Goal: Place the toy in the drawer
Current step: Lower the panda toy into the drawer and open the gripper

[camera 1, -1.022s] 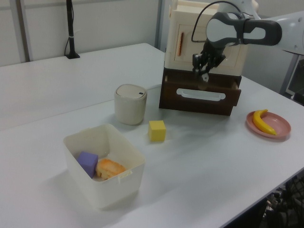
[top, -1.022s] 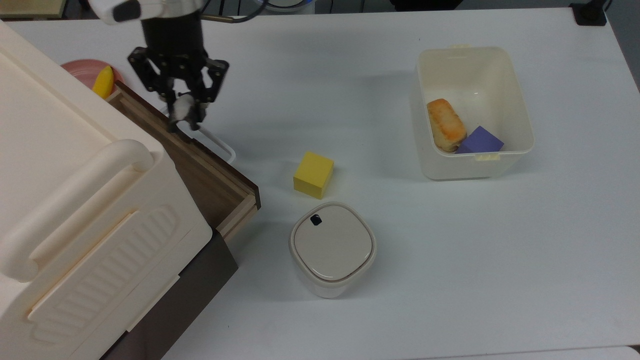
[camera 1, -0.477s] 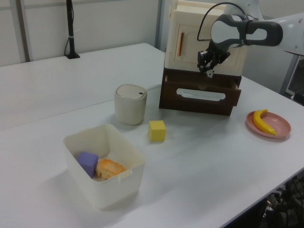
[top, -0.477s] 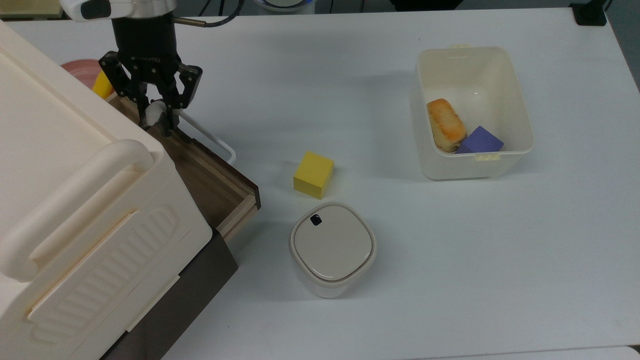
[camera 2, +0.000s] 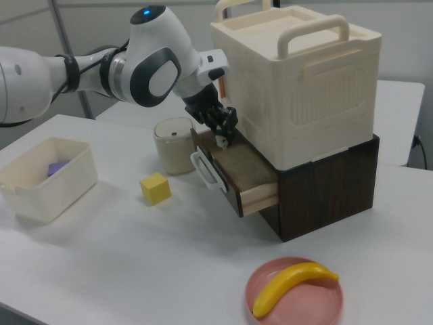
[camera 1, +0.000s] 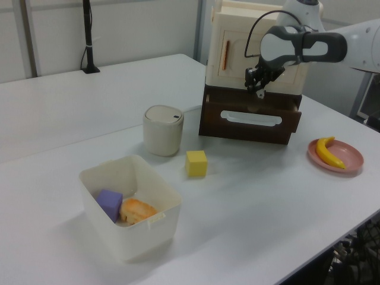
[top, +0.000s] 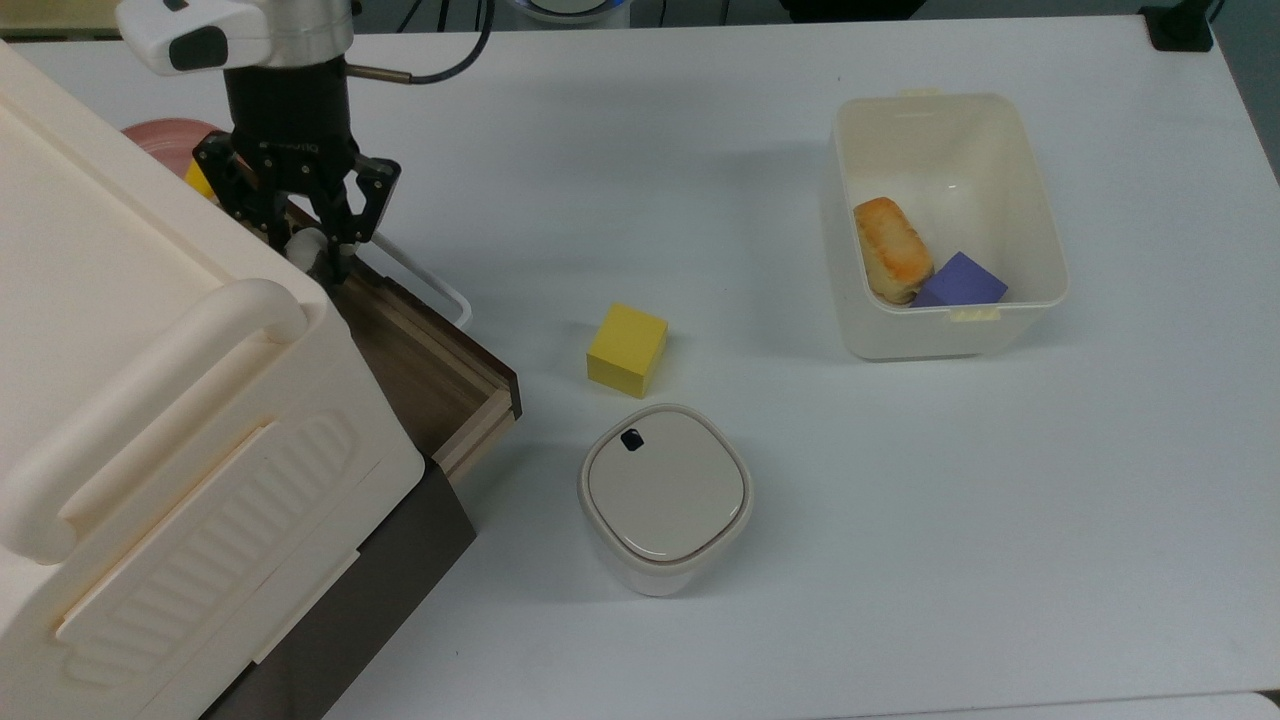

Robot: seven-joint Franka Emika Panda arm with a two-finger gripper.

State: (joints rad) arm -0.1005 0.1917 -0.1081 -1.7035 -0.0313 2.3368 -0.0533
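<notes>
Bin (camera 1: 127, 237) of cream plastic stands nearest in the left view, open-topped, with a purple block (camera 1: 109, 203) and an orange-brown bread-like piece (camera 1: 136, 210) side by side on its floor, touching. Beyond it on the white table (camera 1: 249, 202) sits a yellow cube (camera 1: 196, 163), and near that a rounded cream container (camera 1: 163, 130) with its lid on and a small black mark on top. To the left view's right, a pink plate (camera 1: 335, 155) carries a banana (camera 1: 328, 152). Farther back, the drawer (camera 2: 247, 169) stands pulled out from under the big cream cabinet (camera 2: 304, 81), its brown floor bare where it shows. The gripper (camera 2: 222, 137) hangs over the open drawer, close against the cabinet front, its fingers pinched on the toy (top: 305, 246), a small white figure held above the drawer's inside.
</notes>
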